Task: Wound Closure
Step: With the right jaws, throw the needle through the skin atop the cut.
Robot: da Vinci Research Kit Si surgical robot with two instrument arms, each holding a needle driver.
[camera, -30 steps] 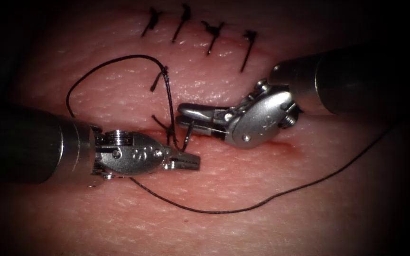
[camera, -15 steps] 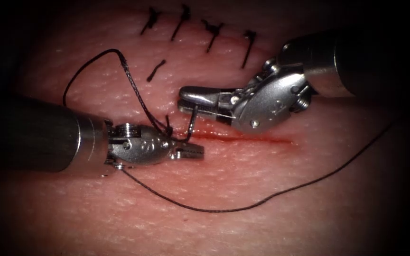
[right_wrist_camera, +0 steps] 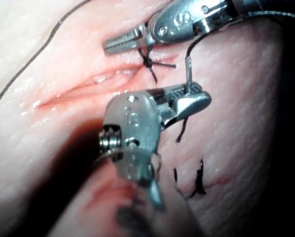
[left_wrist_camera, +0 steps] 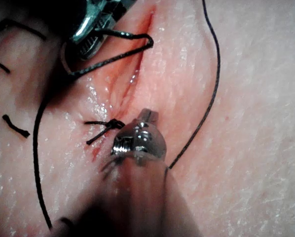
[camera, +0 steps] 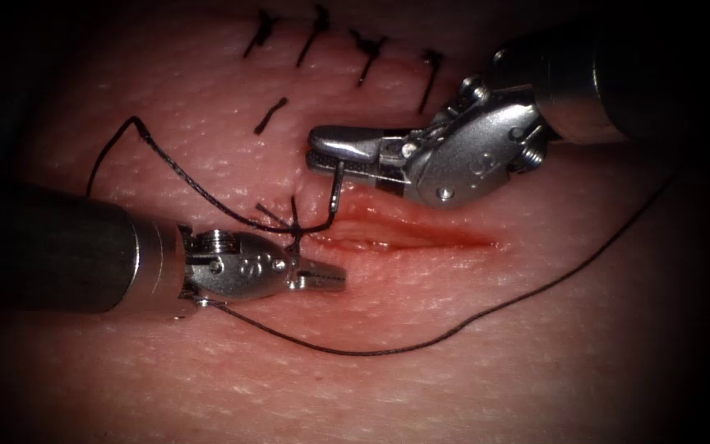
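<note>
Endoscope view: the right tool (camera: 328, 154) is clamped on the needle (camera: 334, 193) just above the cut (camera: 404, 238); the left tool (camera: 322, 277), jaws together, holds thread beside the knot (camera: 293, 224) at the cut's left end.

Left wrist view: thread runs past the knot (left_wrist_camera: 113, 124) to the right tool (left_wrist_camera: 91, 29).

Right wrist view: the knot (right_wrist_camera: 148, 61) sits at the cut's end; to seat it well, pull evenly and oppositely, low along the tissue (right_wrist_camera: 63, 123).

A surgical training bench in a lab — two slim steel wristed tools (camera: 322, 275) (camera: 347, 156) work over a slab of pale tissue (camera: 470, 386), its cut (camera: 404, 238) half closed with dark stitches (camera: 369, 57) — no patient.
</note>
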